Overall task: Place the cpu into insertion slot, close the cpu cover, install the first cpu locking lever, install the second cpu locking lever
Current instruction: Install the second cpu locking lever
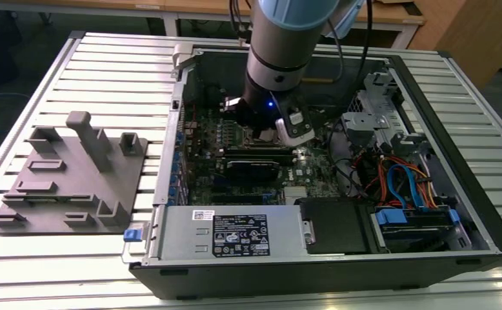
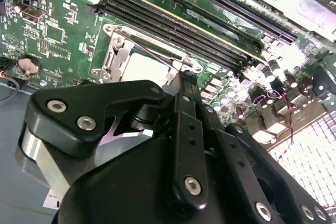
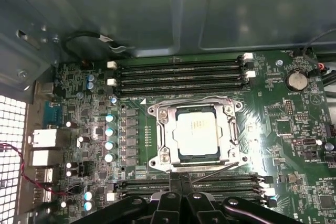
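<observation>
Inside an open computer case (image 1: 337,258) on a slatted surface (image 1: 104,58), the chip (image 3: 197,131) sits in its socket (image 3: 197,158) at the middle of the green board (image 3: 294,129), framed by the closed metal cover (image 3: 195,107). The end effector (image 3: 181,181), fingers pressed together, hovers at the socket's edge beside a thin lever (image 3: 215,172).

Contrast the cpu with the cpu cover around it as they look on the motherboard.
The cpu is a solid pale square plate; the cpu cover is an open silvery frame with a square window. The cpu fills the middle, the cpu cover borders it. Both lie flat, seen in both wrist views, in the socket area between the long black memory slots.
</observation>
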Controlling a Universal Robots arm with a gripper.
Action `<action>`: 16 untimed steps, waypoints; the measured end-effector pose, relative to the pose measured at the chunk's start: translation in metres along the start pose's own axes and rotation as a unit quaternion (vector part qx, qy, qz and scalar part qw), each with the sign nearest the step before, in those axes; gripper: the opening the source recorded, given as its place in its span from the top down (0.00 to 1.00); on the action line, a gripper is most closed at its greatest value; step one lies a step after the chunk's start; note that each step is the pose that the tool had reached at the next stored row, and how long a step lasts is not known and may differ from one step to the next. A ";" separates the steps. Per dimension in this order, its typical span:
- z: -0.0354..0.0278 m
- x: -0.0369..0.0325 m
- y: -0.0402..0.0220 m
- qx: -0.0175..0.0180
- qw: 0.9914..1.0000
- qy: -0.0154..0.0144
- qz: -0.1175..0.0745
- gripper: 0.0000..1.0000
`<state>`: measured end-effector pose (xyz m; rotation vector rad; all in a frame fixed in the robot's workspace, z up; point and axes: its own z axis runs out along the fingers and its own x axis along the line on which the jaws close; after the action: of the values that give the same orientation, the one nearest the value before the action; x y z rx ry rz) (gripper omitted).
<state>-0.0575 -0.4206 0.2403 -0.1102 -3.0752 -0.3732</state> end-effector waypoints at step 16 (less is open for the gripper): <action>0.0193 0.0120 -0.0097 0.000 1.000 0.000 0.000 0.89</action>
<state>-0.0709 -0.4246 0.2199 -0.1103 -3.0751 -0.3735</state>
